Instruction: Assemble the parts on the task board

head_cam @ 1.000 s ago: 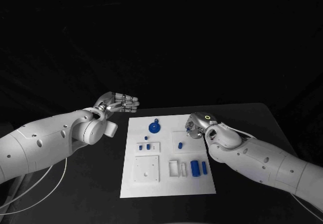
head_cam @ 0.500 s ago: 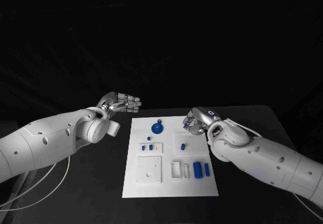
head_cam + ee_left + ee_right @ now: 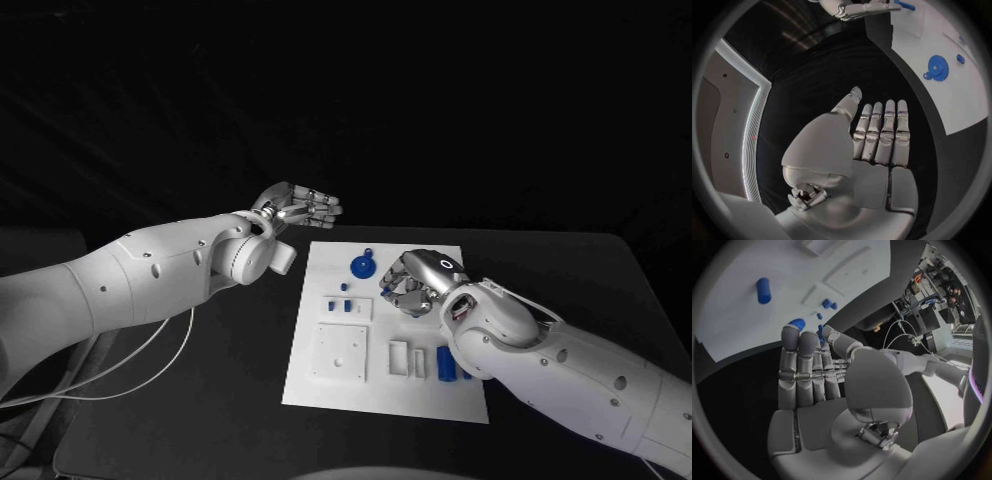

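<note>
- The task board [image 3: 346, 385] lies at centre frame on the black worktop [image 3: 231, 380], blue parts [image 3: 364, 266] on it.
- Left hand [image 3: 299, 209] — above the board's upper-left corner, fingers straight, holding nothing.
- Right hand [image 3: 410, 284] — over the board's upper middle, fingers curled around a small blue part.

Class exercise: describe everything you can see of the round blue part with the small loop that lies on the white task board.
The round blue part is a flat disc, plastic by its look, with a small loop on its rim. The left wrist view shows a toothed-looking edge and a paler centre. It lies flat near the task board's far edge. Nothing touches it; the right hand hovers just beside it.
</note>
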You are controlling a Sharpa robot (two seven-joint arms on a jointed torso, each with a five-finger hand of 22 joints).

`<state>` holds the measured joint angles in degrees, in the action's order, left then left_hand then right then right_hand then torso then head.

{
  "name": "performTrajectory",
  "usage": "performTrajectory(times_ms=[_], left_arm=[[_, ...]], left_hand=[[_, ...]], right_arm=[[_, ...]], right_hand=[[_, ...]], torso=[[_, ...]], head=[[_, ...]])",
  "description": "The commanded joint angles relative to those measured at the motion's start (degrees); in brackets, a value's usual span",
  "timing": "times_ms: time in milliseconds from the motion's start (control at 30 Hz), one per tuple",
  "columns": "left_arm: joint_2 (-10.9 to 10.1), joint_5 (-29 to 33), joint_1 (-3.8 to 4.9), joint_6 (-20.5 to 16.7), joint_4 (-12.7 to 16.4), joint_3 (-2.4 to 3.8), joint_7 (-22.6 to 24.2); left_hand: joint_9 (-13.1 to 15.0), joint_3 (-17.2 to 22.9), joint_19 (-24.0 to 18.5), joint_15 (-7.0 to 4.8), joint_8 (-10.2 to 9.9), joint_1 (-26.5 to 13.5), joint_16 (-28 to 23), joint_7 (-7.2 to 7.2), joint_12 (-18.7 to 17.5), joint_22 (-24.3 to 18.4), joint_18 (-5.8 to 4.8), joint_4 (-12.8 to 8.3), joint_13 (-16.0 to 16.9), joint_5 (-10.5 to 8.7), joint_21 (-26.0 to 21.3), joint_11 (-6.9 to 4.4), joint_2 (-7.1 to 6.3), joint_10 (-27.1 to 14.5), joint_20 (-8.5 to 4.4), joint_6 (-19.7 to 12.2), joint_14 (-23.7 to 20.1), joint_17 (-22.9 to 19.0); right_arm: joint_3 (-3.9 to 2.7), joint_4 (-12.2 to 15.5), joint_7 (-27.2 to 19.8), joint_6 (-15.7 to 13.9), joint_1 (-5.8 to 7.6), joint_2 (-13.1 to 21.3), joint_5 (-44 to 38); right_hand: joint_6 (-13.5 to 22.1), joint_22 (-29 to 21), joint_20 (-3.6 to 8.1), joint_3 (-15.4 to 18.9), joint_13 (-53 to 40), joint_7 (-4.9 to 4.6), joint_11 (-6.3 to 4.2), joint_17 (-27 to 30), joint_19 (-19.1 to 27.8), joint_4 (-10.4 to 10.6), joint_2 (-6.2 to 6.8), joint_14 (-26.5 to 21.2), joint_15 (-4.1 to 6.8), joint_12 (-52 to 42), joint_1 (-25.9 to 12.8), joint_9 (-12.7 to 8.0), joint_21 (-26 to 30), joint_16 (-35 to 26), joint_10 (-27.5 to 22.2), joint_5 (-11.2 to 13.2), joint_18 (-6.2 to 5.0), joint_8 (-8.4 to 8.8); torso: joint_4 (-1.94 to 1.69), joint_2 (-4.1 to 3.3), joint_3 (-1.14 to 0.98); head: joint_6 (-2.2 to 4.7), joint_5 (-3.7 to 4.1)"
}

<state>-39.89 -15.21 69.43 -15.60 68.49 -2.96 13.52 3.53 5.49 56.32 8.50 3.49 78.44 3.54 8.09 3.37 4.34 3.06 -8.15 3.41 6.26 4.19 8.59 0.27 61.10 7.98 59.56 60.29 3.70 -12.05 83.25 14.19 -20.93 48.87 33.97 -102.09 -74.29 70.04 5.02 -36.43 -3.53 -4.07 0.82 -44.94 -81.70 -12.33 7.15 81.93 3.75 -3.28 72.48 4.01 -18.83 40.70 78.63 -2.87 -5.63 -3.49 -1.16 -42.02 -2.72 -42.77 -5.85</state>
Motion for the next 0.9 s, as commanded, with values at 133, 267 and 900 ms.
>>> performTrajectory(times_ms=[133,267,900], left_arm=[[1.6,1.4,0.16,-1.0,-1.3,0.08,0.7],[2.2,1.6,0.24,-1.0,-1.7,0.08,0.7],[3.4,2.3,0.39,-0.5,-1.9,0.08,0.3]], left_hand=[[0.0,-0.1,0.5,0.27,0.1,0.0,0.0,0.18,0.0,0.0,1.15,0.1,0.0,-0.15,0.2,-0.06,0.73,0.0,0.07,0.0,0.2,0.0],[0.0,-0.1,0.5,0.27,0.1,0.0,0.0,0.18,0.0,0.0,1.15,0.1,0.0,-0.15,0.2,-0.06,0.73,0.0,0.07,0.0,0.2,0.0],[0.0,0.1,0.5,0.26,0.1,-0.1,0.0,0.17,0.0,0.0,1.1,0.1,0.0,-0.15,0.1,-0.07,0.75,0.0,0.06,0.1,0.2,0.0]], right_arm=[[2.93,-0.8,-0.4,0.1,-0.82,-2.3,-4.2],[4.24,-1.3,-0.3,0.3,-1.35,-3.2,-5.2],[7.42,-4.7,1.1,-0.3,-3.24,-6.7,-8.0]], right_hand=[[-0.4,0.1,0.07,0.2,0.0,-0.06,0.11,0.0,-0.4,-0.3,-0.53,0.5,0.09,-0.2,0.0,0.1,0.2,-0.3,0.2,-0.1,-1.06,-0.2],[-0.4,0.2,0.07,0.1,0.0,-0.05,0.11,0.0,-0.4,-0.3,-0.51,0.5,0.09,-0.2,-0.1,0.1,0.3,-0.3,0.2,-0.1,-1.05,-0.2],[-0.5,0.6,0.1,-0.2,0.0,-0.03,0.11,0.0,-0.8,-0.5,-0.45,0.6,0.11,-0.1,-0.2,0.1,0.8,-0.4,0.3,-0.1,-1.0,-0.2]], torso=[[-0.04,-0.09,0.01],[-0.04,-0.1,0.04],[0.06,-0.07,-0.06]], head=[[-1.15,-2.33],[-1.61,-3.05],[-3.44,-5.61]])
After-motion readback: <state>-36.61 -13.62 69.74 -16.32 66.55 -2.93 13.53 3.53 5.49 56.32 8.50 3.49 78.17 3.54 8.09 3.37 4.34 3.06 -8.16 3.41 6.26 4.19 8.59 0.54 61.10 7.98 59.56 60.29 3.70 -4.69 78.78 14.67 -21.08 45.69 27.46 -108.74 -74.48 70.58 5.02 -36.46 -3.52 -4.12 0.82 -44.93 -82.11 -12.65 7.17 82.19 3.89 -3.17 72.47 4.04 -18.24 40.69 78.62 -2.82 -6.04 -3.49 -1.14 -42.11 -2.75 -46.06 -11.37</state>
